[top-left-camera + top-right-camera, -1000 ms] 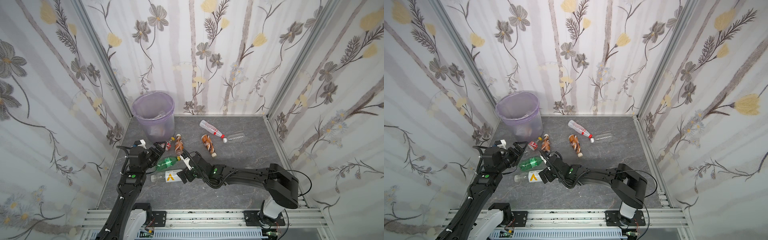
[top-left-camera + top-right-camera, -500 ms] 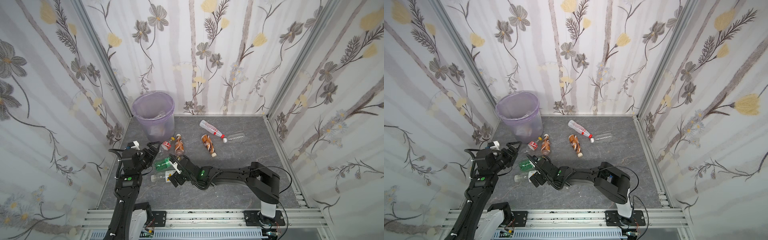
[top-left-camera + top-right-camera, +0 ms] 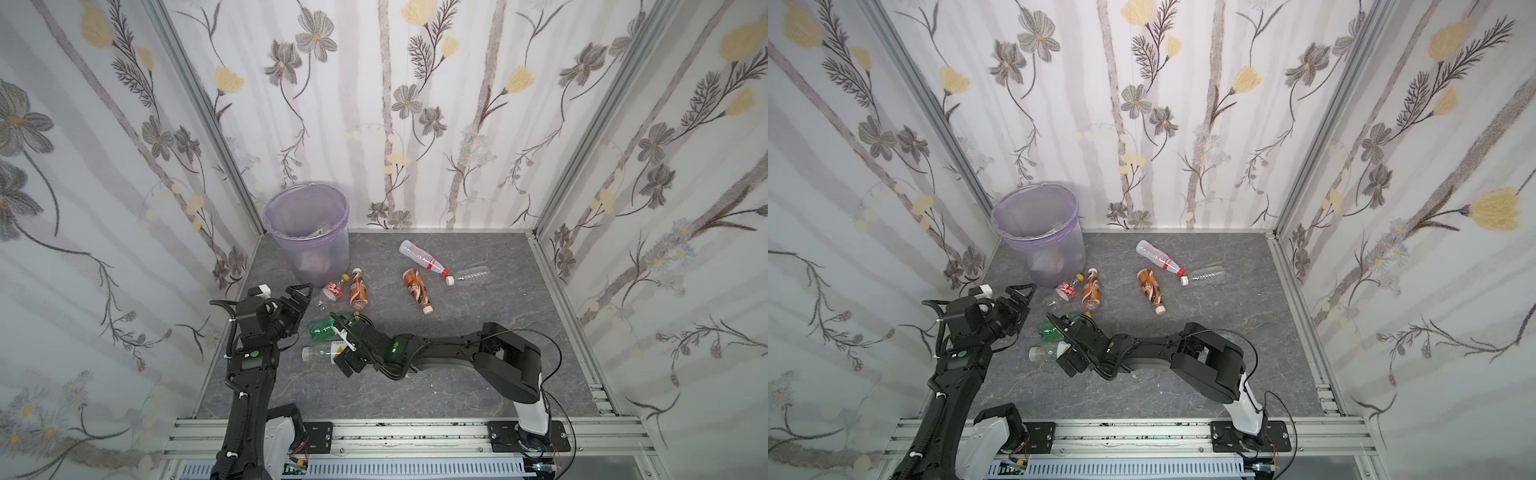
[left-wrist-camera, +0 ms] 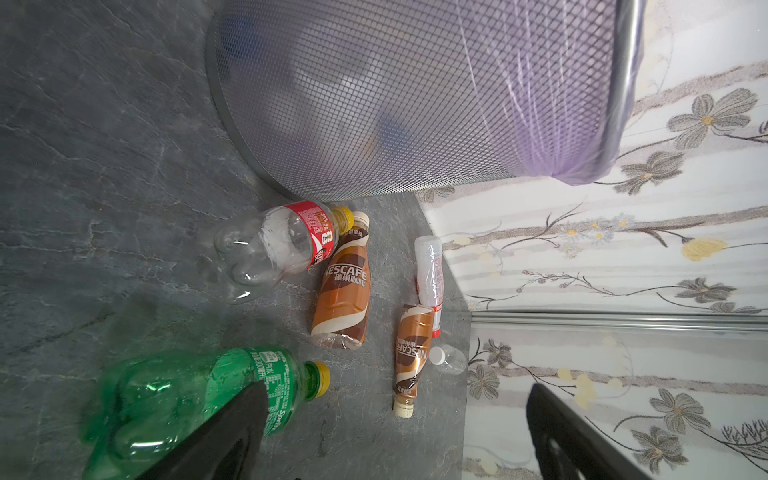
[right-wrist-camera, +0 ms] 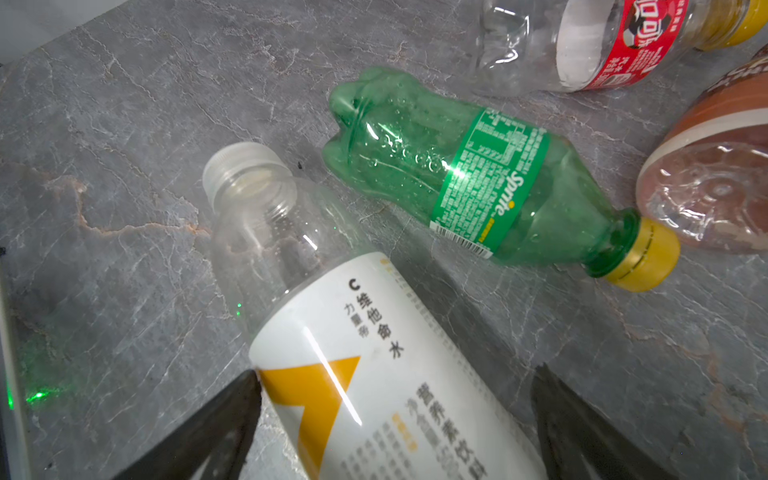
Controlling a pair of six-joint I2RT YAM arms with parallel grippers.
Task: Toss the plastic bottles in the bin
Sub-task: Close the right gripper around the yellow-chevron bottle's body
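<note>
Plastic bottles [image 3: 358,291] litter grey floor [image 3: 332,399] within floral walls [image 3: 415,124]; left hand [image 3: 303,297], right hand [image 3: 337,345] released.

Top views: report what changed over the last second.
The right end effector, open, pushed further left in the top views and now straddles the white-and-yellow bottle. The left end effector, also open, shifted slightly leftward. Nothing was gripped or let go. The green bottle, the two brown bottles and the bin stayed put.

Bright, even light; soft shadows under both arms, label glare, blurred wrist-view edges.
</note>
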